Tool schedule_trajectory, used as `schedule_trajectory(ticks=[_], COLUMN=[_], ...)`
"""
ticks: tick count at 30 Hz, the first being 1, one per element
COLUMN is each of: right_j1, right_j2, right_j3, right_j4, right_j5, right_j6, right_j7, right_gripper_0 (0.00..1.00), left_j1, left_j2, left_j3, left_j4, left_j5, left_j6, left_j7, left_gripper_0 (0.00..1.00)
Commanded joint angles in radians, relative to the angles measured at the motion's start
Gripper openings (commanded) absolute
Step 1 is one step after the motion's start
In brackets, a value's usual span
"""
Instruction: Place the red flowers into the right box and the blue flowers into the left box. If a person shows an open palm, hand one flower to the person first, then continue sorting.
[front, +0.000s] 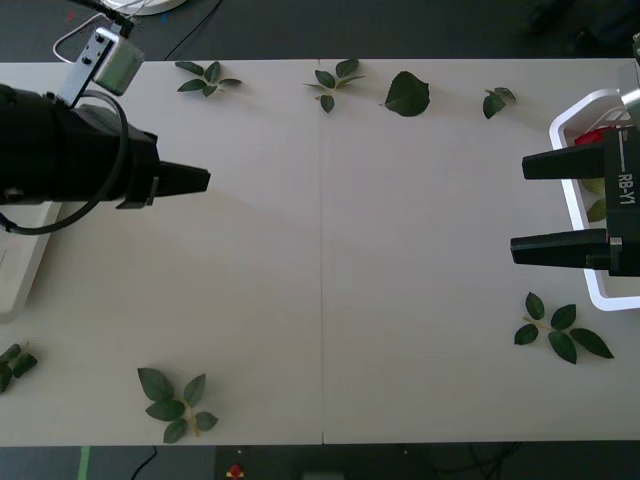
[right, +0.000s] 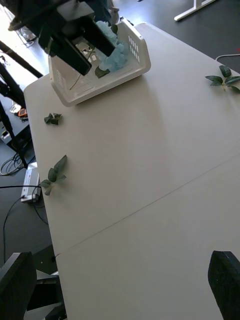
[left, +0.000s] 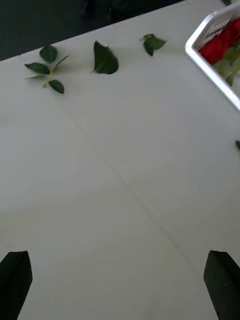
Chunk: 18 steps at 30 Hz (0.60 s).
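The right gripper (front: 520, 208) hangs above the table (front: 400, 250) with its two black fingers spread apart and nothing between them, over the left rim of the right box (front: 572, 115) at the table's right end. The left gripper (front: 200, 180) hovers over the table's left part beside the left box (right: 135, 55); its own wrist view shows its fingers (left: 15, 282) wide at the two corners, released and holding nothing.

The table is a pale cream surface with a thin seam down its middle. Loose leaf sprigs (front: 175, 400) lie on it: two near the front-left edge, one near the front of the right box, several along the far edge, and a single large leaf (front: 407, 94) among those. Beyond the table the floor is dark, with cables trailing at the left and a white desk leg farther off.

The red flowers (left: 220, 42) lie inside the right box, deep-red blooms packed against its thin white slotted rim with green leaves beside them. The blue flowers (right: 112, 57) lie inside the left box, a fluffy pale-blue cluster with a green leaf at its edge, partly hidden by the left arm above it. The left box is cream-white with a wide sloped rim and small slots in its wall
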Motion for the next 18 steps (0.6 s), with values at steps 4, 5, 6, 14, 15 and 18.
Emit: schedule_trajectory(ticks=[4,5,6,14,15,18], right_j1=[0.002,0.002,0.002,0.002,0.002,0.002], right_j2=[0.017,0.017,0.017,0.017,0.017,0.017], right_j3=[-0.001,-0.001,-0.001,-0.001,-0.001,-0.001], right_j4=[-0.006,-0.006,-0.006,-0.006,-0.006,-0.006], right_j5=[-0.011,-0.011,-0.011,-0.011,-0.011,-0.011], right_j6=[0.0,0.0,0.0,0.0,0.0,0.0], right_j7=[0.015,0.015,0.015,0.015,0.015,0.015], right_gripper_0=[1.0,1.0,1.0,1.0,1.0,1.0], left_j1=[0.025,0.027,0.027,0.065,0.068,0.068], left_j2=[0.031,0.029,0.028,-0.018,-0.021,-0.026], left_j3=[0.008,0.008,0.008,0.008,0.01,0.008], left_j4=[-0.039,-0.039,-0.039,-0.034,-0.031,-0.028], left_j5=[-0.032,-0.034,-0.037,-0.075,-0.078,-0.084], left_j6=[-0.016,-0.016,-0.016,-0.016,-0.016,-0.016], left_j7=[-0.052,-0.052,-0.052,-0.047,-0.045,-0.047], left_gripper_0=[1.0,1.0,1.0,1.0,1.0,1.0])
